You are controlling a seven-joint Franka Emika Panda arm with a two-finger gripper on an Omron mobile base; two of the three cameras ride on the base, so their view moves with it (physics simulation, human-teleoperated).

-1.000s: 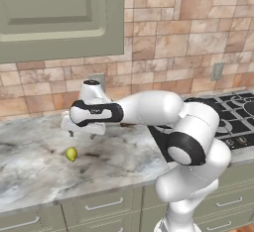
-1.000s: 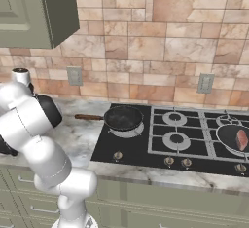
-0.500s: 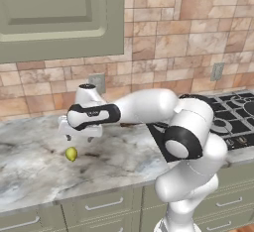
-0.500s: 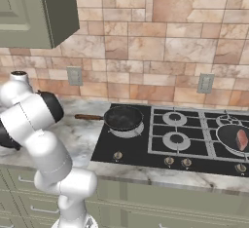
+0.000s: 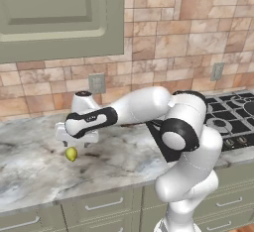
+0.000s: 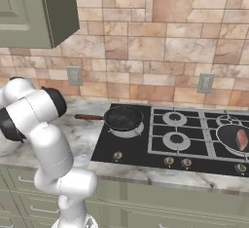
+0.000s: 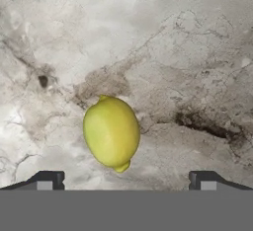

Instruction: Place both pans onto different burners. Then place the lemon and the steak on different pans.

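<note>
The white robot arm is reaching out low and far to its left across the marbled grey stone surface [image 5: 34, 176], and its gripper [image 5: 74, 142] is hanging just above the small yellow-green oval lemon [image 5: 71, 153], which is lying on that surface well away from the cooktop. From the camera on the hand, the lemon [image 7: 111, 133] is sitting on the veined stone between the two dark fingertips [image 7: 47, 179], nearer the left one, and neither tip is touching it; the gripper is standing wide and released, grasping nothing. Over on the black glass cooktop [image 6: 146, 149], the round shallow black frying pan with the brown wooden handle [image 6: 121, 118] is resting on the near-left burner ring, its handle sticking out over the stone toward the arm. At the far right of the cooktop, the second round black frying pan [image 6: 232, 138] is sitting on another burner, and the flat pinkish-red slab of raw steak [image 6: 241, 139] is lying inside it. The grey gas burners [image 6: 175, 140] in the middle are standing bare under their metal grates.
</note>
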